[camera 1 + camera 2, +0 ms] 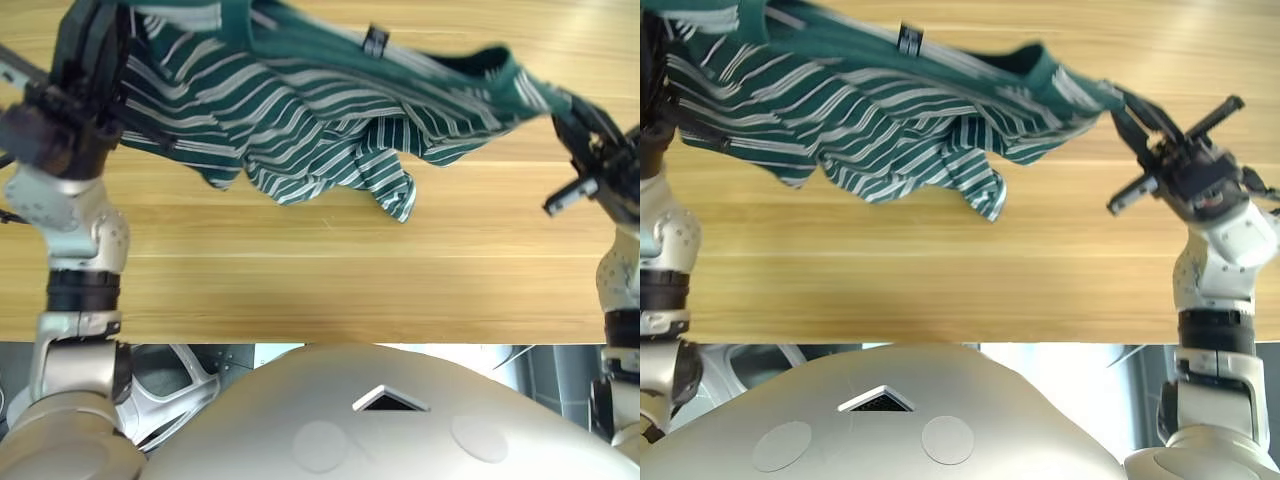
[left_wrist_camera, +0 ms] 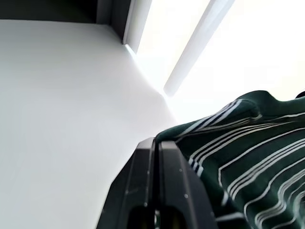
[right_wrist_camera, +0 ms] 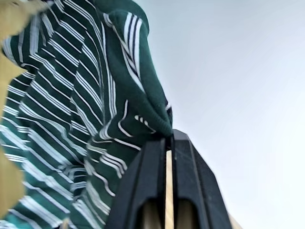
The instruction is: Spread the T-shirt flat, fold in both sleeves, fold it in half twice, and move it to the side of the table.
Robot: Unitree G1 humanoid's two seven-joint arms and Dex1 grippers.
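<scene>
Green T-shirt (image 1: 300,130) with thin white stripes is hanging bunched and saggy above the table (image 1: 300,270), stretched between the two grippers. Left gripper (image 2: 156,141) is pinched tight on one end and right gripper (image 3: 168,138) is clamped on the other. The middle folds droop toward the table.

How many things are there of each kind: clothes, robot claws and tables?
T-shirt: 1, green with white stripes, held up over the table
Grippers: 2, the left gripper and the right gripper, each shut on an end of the T-shirt
Table: 1, wooden
Total: 4
</scene>
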